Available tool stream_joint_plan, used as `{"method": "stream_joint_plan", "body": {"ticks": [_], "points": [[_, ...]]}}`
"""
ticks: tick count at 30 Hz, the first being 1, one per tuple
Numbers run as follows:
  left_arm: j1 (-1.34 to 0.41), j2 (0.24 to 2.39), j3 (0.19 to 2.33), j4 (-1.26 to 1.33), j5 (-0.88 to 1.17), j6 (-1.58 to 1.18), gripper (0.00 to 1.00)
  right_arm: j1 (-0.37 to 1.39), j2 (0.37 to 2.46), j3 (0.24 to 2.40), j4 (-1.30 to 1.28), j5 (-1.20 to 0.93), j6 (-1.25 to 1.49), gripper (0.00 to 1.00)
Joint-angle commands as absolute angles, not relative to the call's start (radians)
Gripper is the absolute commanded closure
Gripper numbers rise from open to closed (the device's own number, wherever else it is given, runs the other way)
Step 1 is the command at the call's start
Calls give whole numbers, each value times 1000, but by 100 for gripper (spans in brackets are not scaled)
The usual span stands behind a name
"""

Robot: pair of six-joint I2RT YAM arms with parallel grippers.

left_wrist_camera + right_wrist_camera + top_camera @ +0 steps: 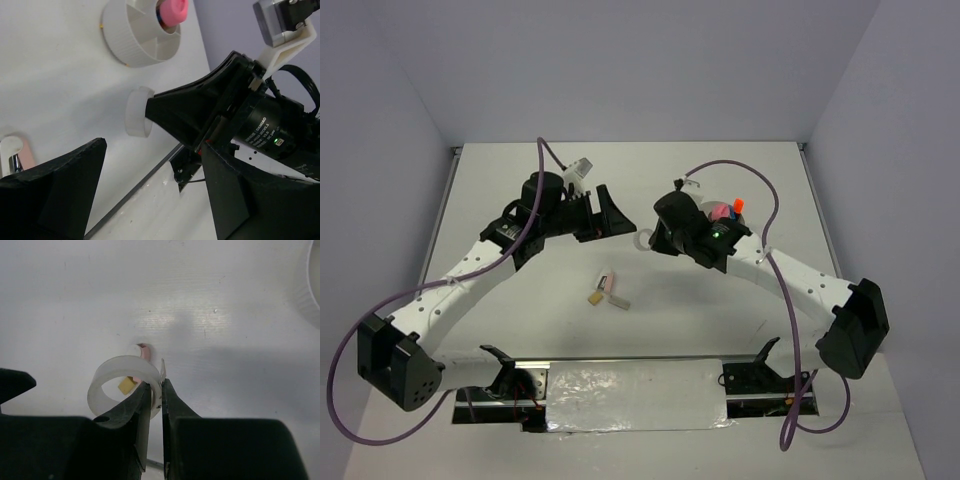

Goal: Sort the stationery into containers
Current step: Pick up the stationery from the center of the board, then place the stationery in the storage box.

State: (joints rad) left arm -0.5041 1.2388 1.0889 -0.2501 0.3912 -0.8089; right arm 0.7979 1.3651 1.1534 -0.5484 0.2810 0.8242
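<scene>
Clear plastic, the tape ring (120, 366) was caught by its wall in my clenched right gripper (156, 390); my left gripper (603, 220) hung released, grasping nothing.

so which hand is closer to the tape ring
Right. The right hand is shut on the wall of the tape ring, one finger inside it. The left hand is open just beside the ring, not touching it.

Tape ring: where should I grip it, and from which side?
Pinch the tape ring by its thin wall, one finger inside the hole, one outside, coming from above: the hole opens upward. The right gripper is shut on it that way.
</scene>
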Motion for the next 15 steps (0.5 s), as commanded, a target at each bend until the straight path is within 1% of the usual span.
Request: {"method": "stream_joint_plan", "body": {"ticks": [1,2,3,4,7,13,15], "points": [[-499,1246,1083,-85,474,-871,12,825,1338,1250,-615,339,815,94],[-499,1252,1078,-77,480,-879,15,830,1336,1261,-623,348,812,94],[-499,1261,1077,-72,482,-882,20,836,1327,1272,-624,357,808,94],[-499,1267,1075,-68,488,-884,22,838,1324,1275,-621,356,807,94],[-499,1279,1068,-64,495,-881,25,845,1321,1302,-624,353,801,94],[-499,1304,1080,-86,491,-865,25,856,1327,1345,-635,351,796,93],[-499,1310,1081,-77,494,-867,35,856,1327,1351,-630,348,792,93]]}}
